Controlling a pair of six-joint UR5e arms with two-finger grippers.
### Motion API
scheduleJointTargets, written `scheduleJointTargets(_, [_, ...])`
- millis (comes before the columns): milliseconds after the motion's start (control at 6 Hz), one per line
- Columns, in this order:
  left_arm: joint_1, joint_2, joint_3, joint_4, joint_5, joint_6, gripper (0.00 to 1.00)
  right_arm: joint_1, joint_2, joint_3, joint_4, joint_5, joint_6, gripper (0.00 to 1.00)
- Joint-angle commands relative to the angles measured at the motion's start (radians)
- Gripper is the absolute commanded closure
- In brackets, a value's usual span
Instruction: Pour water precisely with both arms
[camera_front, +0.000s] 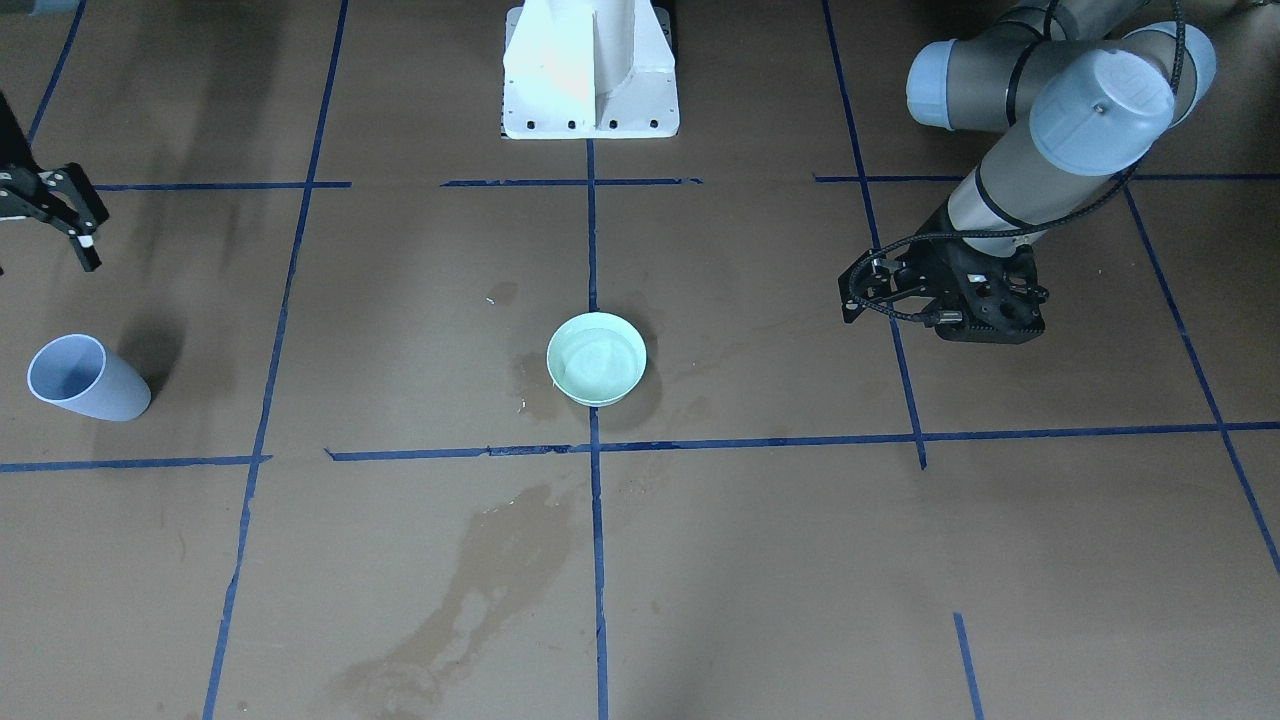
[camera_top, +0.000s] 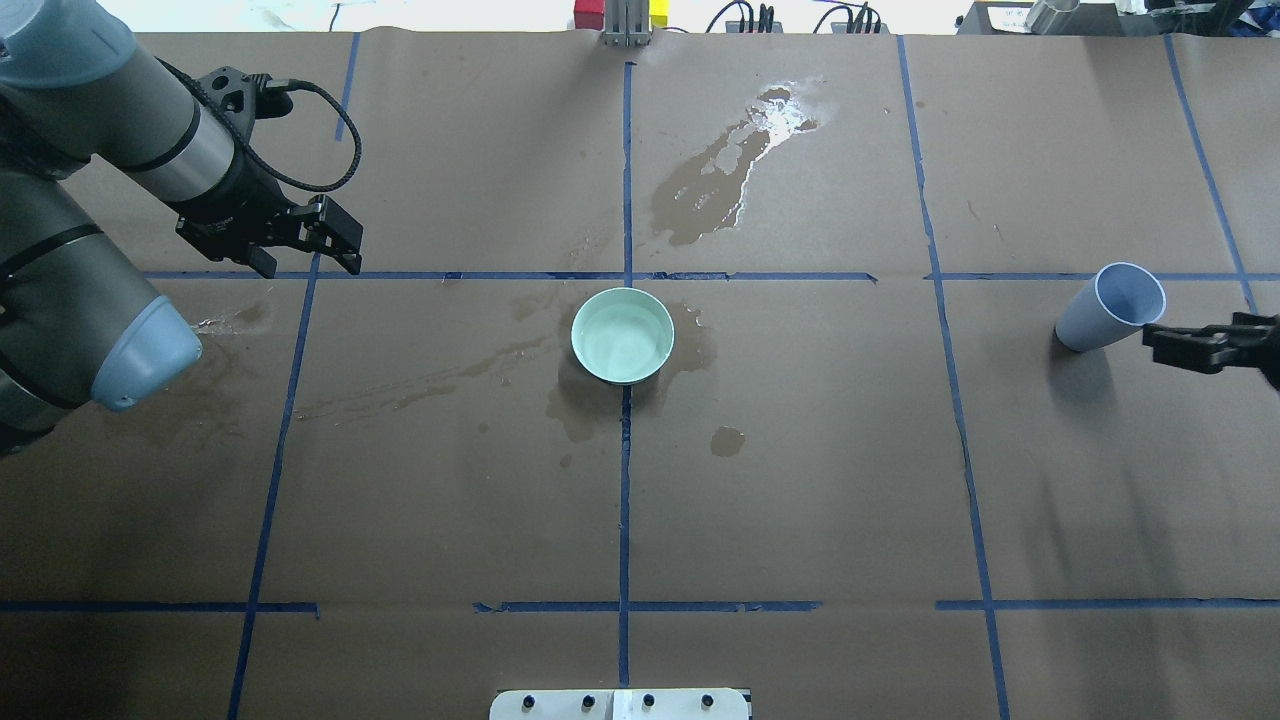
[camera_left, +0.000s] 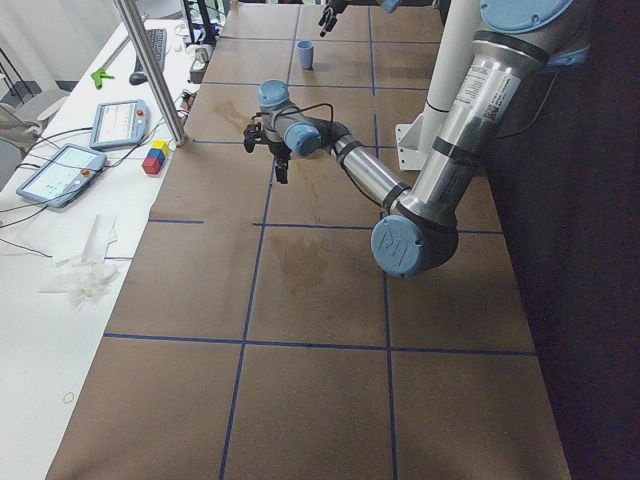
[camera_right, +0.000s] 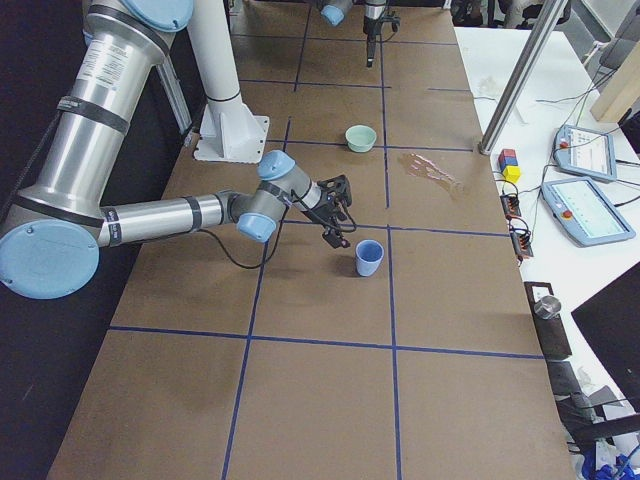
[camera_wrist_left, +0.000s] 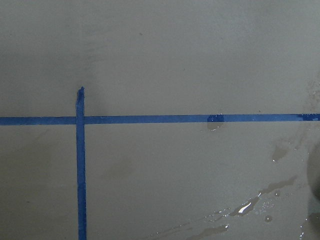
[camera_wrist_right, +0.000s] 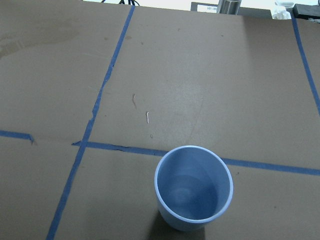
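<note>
A mint-green bowl (camera_front: 596, 358) (camera_top: 622, 336) (camera_right: 361, 137) stands at the table's middle with clear water in it. A pale blue cup (camera_front: 85, 378) (camera_top: 1110, 308) (camera_right: 369, 258) (camera_wrist_right: 194, 187) stands upright on the robot's right side. I cannot tell whether water is left in it. My right gripper (camera_top: 1160, 345) (camera_right: 340, 215) is open and empty, just beside the cup and apart from it. My left gripper (camera_top: 307, 264) (camera_left: 280, 165) is open and empty, far left of the bowl and above the table. The left wrist view shows paper, tape and wet spots.
Dark wet stains (camera_top: 730, 170) (camera_front: 480, 580) lie beyond the bowl, and more lie around it. The white pedestal (camera_front: 590, 70) stands at the robot's edge. Blue tape lines cross the brown paper. Tablets (camera_right: 590, 200) and coloured blocks (camera_right: 510, 165) lie on the side table.
</note>
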Motion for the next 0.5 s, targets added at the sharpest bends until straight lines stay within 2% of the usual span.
scheduleJointTargets(0, [0.0,0.003,0.0,0.0,0.001,0.0,0.0,-0.232,-0.004,-0.183,0.241,-0.362,0.09,0.0])
scheduleJointTargets(167, [0.0,0.003,0.0,0.0,0.001,-0.002,0.0,-0.302,0.01,-0.258,0.302,-0.494,0.121,0.0])
scheduleJointTargets(333, [0.0,0.003,0.0,-0.001,0.001,-0.018,0.0,-0.332,0.045,-0.314,0.31,-0.58,0.138,0.0])
